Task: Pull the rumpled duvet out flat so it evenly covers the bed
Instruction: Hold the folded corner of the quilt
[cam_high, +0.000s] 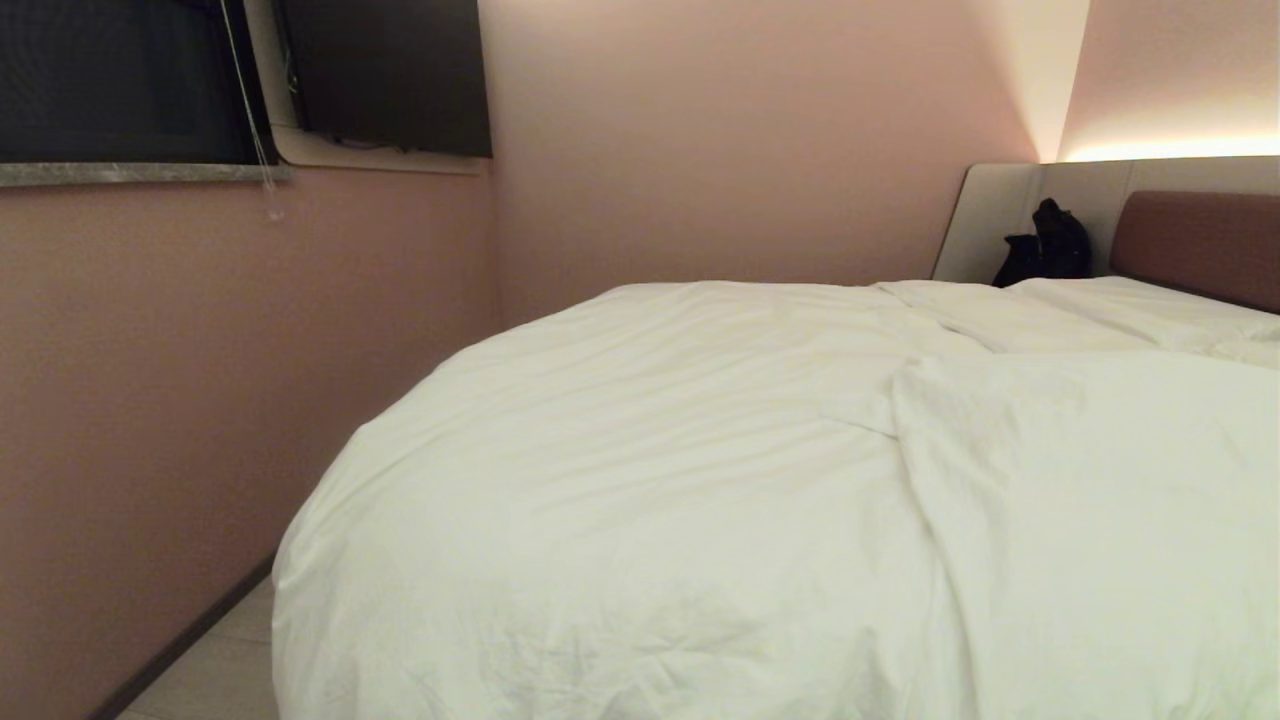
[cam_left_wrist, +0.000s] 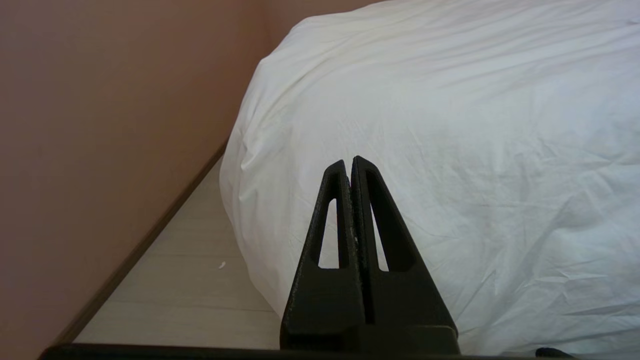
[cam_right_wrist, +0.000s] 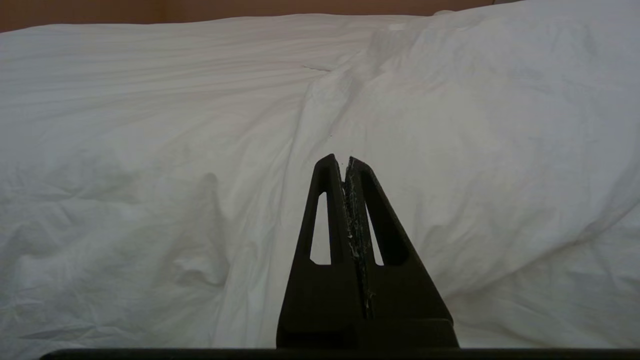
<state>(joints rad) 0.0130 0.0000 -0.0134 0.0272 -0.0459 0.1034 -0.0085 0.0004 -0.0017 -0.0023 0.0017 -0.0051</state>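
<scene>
Both grippers, left and right, hang with fingers together, empty, before the duvet, which looks soft, bulky, best pinched at its near hanging edge.

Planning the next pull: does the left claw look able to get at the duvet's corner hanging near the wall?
Probably yes. The left claw is shut and holds nothing, pointing at the duvet where it drapes over the bed's corner. Only bare floor lies beside it, with nothing between. It would need to open first.
</scene>
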